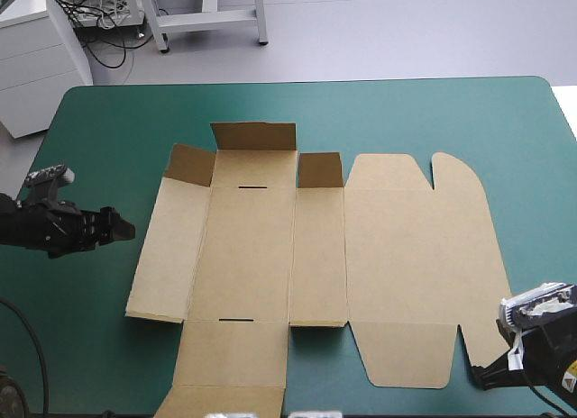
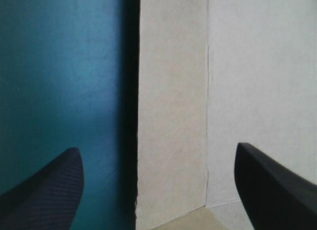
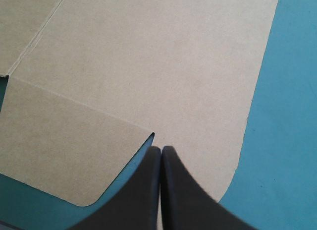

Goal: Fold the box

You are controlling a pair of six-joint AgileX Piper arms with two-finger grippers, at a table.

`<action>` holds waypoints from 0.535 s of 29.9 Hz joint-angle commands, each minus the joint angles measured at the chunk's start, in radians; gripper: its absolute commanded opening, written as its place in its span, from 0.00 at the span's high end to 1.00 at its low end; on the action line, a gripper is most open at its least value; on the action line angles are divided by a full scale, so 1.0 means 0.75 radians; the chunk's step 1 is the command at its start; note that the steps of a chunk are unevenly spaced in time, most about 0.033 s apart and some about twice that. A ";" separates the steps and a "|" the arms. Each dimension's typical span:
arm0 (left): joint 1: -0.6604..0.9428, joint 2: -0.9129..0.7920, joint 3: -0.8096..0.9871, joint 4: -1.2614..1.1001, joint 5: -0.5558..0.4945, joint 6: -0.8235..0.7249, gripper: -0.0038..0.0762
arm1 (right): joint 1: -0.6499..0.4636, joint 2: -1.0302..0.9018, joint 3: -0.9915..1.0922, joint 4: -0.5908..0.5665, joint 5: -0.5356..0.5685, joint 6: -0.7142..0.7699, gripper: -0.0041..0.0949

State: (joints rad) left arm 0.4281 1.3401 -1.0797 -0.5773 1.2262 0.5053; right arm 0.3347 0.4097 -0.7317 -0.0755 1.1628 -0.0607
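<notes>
The brown box [image 1: 315,256] lies flat mid-table on the teal-green cover [image 1: 451,112]. Only the wrist views settle the fingers: the left gripper [image 2: 157,148] gapes wide, facing the box's left edge, while the right gripper [image 3: 161,148], fingers pressed together, sits at its near right corner.

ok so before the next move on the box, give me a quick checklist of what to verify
1. Is the left hand open: ok, its fingers stand wide apart.
2. Is the left hand lined up on the box: ok, the box's left edge runs ahead between the fingers.
3. Is the left hand touching the board: no, it hangs clear of it.
4. Is the right hand ready to grasp: not ok, it is shut, tips at the slit by the near right flap.
5. Are the walls raised: not ok, the sheet lies flat on the teal-green cover; only the small far flaps stand up.
</notes>
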 commanded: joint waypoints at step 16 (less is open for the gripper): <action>0.073 0.195 0.175 -0.148 0.107 0.247 0.21 | -0.006 0.009 -0.030 -0.006 -0.090 -0.037 0.98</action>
State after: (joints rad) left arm 0.4794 1.4772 -0.9289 -0.6310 1.2102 0.6752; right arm 0.3347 0.4097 -0.7317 -0.0755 1.1517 -0.0849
